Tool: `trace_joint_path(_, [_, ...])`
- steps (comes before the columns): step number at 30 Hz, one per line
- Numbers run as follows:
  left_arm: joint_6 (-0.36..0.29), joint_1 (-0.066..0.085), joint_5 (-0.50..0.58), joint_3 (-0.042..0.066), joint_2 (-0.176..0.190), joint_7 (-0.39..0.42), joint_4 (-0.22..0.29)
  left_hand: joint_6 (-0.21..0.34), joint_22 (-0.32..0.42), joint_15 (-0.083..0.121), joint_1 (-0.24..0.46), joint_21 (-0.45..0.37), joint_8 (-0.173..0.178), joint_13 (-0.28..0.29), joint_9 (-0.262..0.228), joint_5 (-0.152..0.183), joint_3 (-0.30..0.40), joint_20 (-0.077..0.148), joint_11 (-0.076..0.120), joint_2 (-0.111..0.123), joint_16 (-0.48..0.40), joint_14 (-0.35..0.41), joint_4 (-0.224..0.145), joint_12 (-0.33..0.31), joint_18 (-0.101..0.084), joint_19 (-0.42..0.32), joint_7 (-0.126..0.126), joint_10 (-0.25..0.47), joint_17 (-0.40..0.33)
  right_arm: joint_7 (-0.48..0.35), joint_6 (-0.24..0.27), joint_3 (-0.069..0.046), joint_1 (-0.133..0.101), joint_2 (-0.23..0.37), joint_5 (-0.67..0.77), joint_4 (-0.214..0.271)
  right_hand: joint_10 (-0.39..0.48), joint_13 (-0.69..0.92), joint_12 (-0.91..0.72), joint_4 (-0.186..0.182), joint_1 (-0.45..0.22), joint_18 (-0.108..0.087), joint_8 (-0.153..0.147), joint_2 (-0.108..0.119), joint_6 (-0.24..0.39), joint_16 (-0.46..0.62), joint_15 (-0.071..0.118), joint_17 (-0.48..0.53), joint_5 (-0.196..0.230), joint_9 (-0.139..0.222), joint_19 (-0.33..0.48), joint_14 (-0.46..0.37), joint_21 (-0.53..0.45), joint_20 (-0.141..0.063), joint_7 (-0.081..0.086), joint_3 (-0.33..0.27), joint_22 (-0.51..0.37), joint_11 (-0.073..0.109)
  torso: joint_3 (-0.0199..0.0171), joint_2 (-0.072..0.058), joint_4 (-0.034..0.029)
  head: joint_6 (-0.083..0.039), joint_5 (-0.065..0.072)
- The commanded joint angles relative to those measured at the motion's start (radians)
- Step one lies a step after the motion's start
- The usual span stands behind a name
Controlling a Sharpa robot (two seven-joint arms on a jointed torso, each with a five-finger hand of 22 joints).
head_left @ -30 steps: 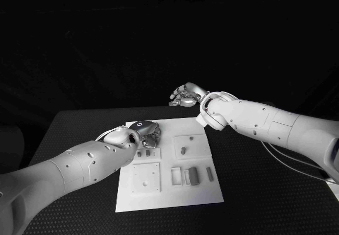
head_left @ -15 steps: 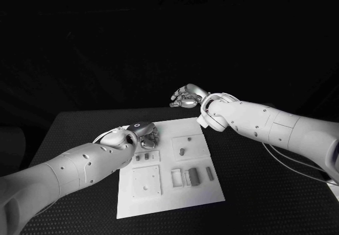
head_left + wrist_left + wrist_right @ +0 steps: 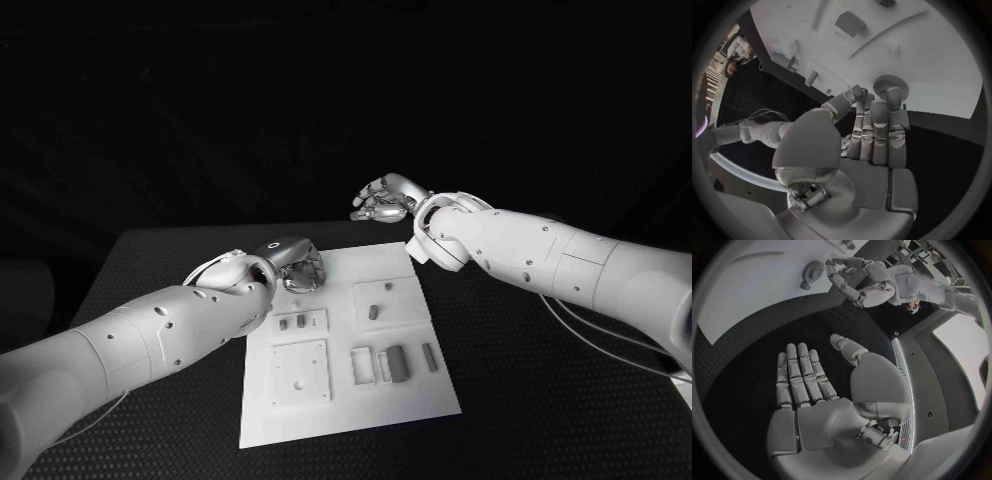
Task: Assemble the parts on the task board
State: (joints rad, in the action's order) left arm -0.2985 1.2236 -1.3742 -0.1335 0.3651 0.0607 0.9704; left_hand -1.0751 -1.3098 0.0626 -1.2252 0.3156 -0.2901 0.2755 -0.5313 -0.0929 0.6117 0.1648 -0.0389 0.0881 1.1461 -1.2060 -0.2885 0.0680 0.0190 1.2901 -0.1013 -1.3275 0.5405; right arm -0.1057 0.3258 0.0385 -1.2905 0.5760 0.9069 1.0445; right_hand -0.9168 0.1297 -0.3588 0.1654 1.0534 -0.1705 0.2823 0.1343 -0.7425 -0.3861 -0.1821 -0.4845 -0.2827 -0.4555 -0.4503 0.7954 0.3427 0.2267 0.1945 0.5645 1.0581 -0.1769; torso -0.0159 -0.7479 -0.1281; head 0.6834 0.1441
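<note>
The white task board [image 3: 346, 410] lies mid-table with small grey parts [image 3: 392, 362] near its middle. My left hand [image 3: 296, 265] hovers over the board's far left corner, its fingers [image 3: 873, 135] curled and side by side. A round toothed part [image 3: 891, 86] is held off the board between their tips and the thumb, and nothing sits in the palm. In the right wrist view the same round part [image 3: 811, 271] is at the left hand's fingertips. My right hand [image 3: 385, 198] hangs past the board's far edge, fingers [image 3: 798, 375] stretched out and empty.
A square insert [image 3: 392, 298] holds a small piece at the board's right. A flat square plate [image 3: 299, 372] and two little slots [image 3: 296, 322] lie on its left half. Black table [image 3: 548, 400] surrounds the board.
My left hand has drifted a little toward the board's far edge. The right hand has hardly moved.
</note>
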Motion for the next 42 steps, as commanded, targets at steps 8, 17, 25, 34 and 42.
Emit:
trace_joint_path(8, [0.032, 0.017, 0.044, 0.001, 0.100, -0.015, 0.097, -0.006, -0.024, 0.009, -0.004, 0.008, -0.005, 0.002, -0.001, -0.004, 0.007, 0.005, -0.001, -0.018, 0.009, -0.016, -0.002, 0.003, 0.045, 0.003, -0.001, -0.008, 0.002, -0.009, 0.000, 0.000, 0.000, 0.016, -0.001, 0.006, -0.008, -0.002, 0.005, 0.001, 0.009, 0.016, 0.004, 0.003, 0.005, 0.004, -0.004, -0.002, -0.004, 0.002, 0.003, 0.001, -0.007, -0.001, 0.026, -0.004, 0.002, 0.002, 0.0005, 0.000, -0.0011, 0.001, -0.004])
trace_joint_path(17, [0.034, 0.018, 0.064, 0.000, 0.196, -0.037, 0.185, -0.007, -0.025, 0.011, -0.003, 0.016, -0.005, 0.002, -0.001, -0.004, 0.007, 0.007, 0.000, -0.016, 0.016, -0.021, -0.002, 0.003, 0.046, 0.007, 0.000, -0.010, 0.004, -0.009, 0.000, 0.000, 0.000, 0.024, -0.002, 0.008, -0.009, -0.003, 0.005, 0.001, 0.009, 0.016, 0.004, 0.003, 0.005, 0.004, -0.004, -0.002, -0.004, 0.002, 0.003, 0.001, -0.008, -0.001, 0.026, -0.004, 0.003, 0.002, 0.0003, -0.001, -0.0002, 0.001, -0.008])
trace_joint_path(25, [0.043, 0.018, 0.064, -0.001, 0.205, -0.037, 0.181, -0.008, -0.025, 0.013, -0.001, 0.027, -0.005, 0.002, -0.001, -0.004, 0.006, 0.009, 0.002, -0.016, 0.027, -0.025, -0.001, 0.002, 0.048, 0.012, 0.000, -0.012, 0.008, -0.010, -0.001, 0.000, 0.000, 0.023, -0.002, 0.006, -0.009, -0.004, 0.005, 0.001, 0.009, 0.016, 0.004, 0.003, 0.005, 0.005, -0.004, -0.003, -0.004, 0.002, 0.003, 0.002, -0.008, -0.001, 0.026, -0.004, 0.004, 0.002, -0.0002, -0.002, 0.0007, 0.001, -0.010])
trace_joint_path(34, [0.038, 0.009, 0.063, -0.003, 0.186, -0.025, 0.159, -0.008, -0.025, 0.013, -0.001, 0.029, -0.005, 0.002, -0.001, -0.004, 0.007, 0.009, 0.002, -0.016, 0.030, -0.025, -0.002, 0.002, 0.048, 0.013, 0.000, -0.012, 0.009, -0.010, -0.001, 0.000, 0.000, 0.020, -0.002, 0.006, -0.009, -0.004, 0.005, 0.001, 0.009, 0.016, 0.004, 0.003, 0.005, 0.005, -0.004, -0.003, -0.004, 0.002, 0.003, 0.002, -0.009, -0.001, 0.026, -0.004, 0.004, 0.002, -0.0018, -0.002, 0.0012, 0.002, -0.012])
trace_joint_path(42, [0.035, -0.006, 0.052, -0.007, 0.167, -0.016, 0.128, -0.007, -0.025, 0.013, -0.002, 0.032, -0.004, 0.001, -0.001, -0.004, 0.008, 0.010, 0.002, -0.017, 0.033, -0.025, -0.002, 0.001, 0.049, 0.013, -0.001, -0.012, 0.010, -0.010, -0.002, 0.000, 0.000, 0.018, -0.002, 0.004, -0.009, -0.005, 0.005, 0.001, 0.009, 0.016, 0.005, 0.002, 0.005, 0.006, -0.004, -0.004, -0.004, 0.002, 0.002, 0.002, -0.009, -0.001, 0.026, -0.005, 0.005, 0.002, -0.0028, -0.002, 0.0020, 0.005, -0.010])
